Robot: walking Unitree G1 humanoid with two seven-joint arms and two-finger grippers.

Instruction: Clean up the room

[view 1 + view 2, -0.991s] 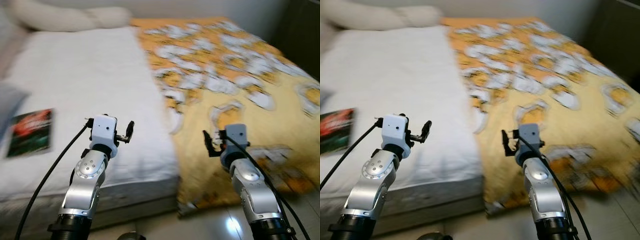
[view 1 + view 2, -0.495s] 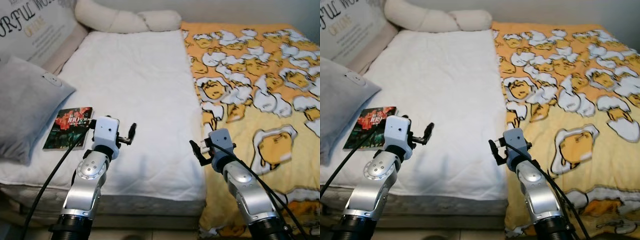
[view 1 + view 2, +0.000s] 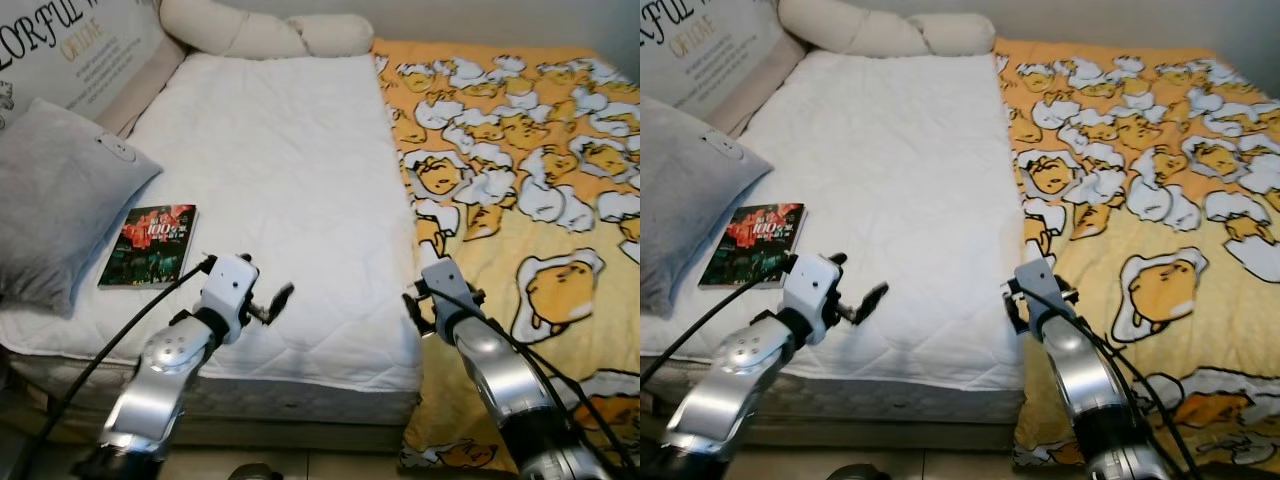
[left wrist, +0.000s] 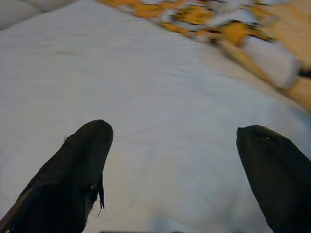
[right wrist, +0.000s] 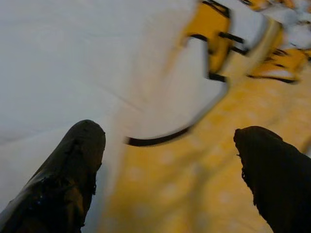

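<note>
Since earlier our left gripper [image 4: 175, 165] has drawn back a little towards the bed's front edge; both it and our right gripper [image 5: 170, 170] gape wide, empty. Our book [image 3: 150, 245] lies flat beside the grey pillow [image 3: 55, 200].

A thin paperback book with a dark cover splashed in red and green [image 3: 149, 246] lies flat and closed on the white quilted mattress [image 3: 280, 190] — near its front left corner, just beside a grey cushion [image 3: 60, 205]. A yellow blanket printed with egg characters [image 3: 530, 190] — rumpled — covers the bed's right half.
</note>
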